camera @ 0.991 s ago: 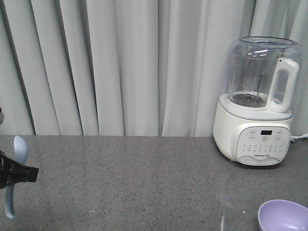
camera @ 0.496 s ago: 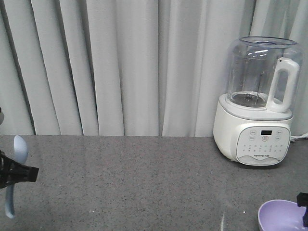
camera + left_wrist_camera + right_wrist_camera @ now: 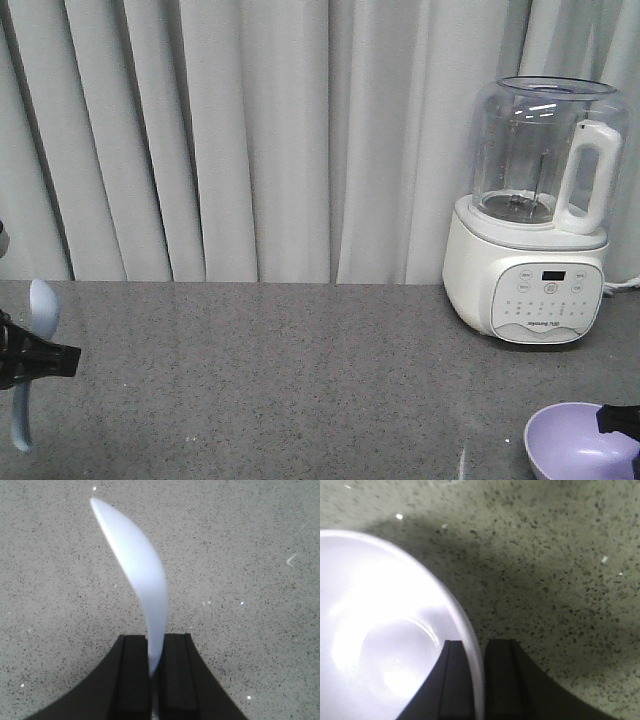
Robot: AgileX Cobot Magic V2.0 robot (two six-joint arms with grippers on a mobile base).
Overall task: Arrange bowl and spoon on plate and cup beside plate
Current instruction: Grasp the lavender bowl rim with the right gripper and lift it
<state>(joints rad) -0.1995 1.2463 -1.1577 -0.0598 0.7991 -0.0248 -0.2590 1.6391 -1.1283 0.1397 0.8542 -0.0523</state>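
The left gripper (image 3: pixel 156 647) has its two black jaws pressed together on the handle of a small pale blue short-handled spoon (image 3: pixel 144 575), with no gap at either side of it. The rounded scoop points away from the jaws. In the front view the spoon (image 3: pixel 42 305) stands nearly upright at the far left edge, scoop uppermost, with the left gripper (image 3: pixel 45 360) clamping it at mid-length over the counter.

The right gripper (image 3: pixel 477 652) pinches the rim of a small round lavender-purple bowl (image 3: pixel 380 645), one jaw inside the wall and one outside, both tight against it. The front view shows the bowl (image 3: pixel 570 445) at the bottom right corner, open side up and slightly tilted, the right gripper (image 3: pixel 620 420) at its right edge. Whether it touches the surface I cannot tell.

Below both lies a grey speckled stone countertop (image 3: pixel 300 380). A white blender with a clear jug (image 3: pixel 535 220) stands at the back right, before pale grey pleated curtains (image 3: pixel 250 140).
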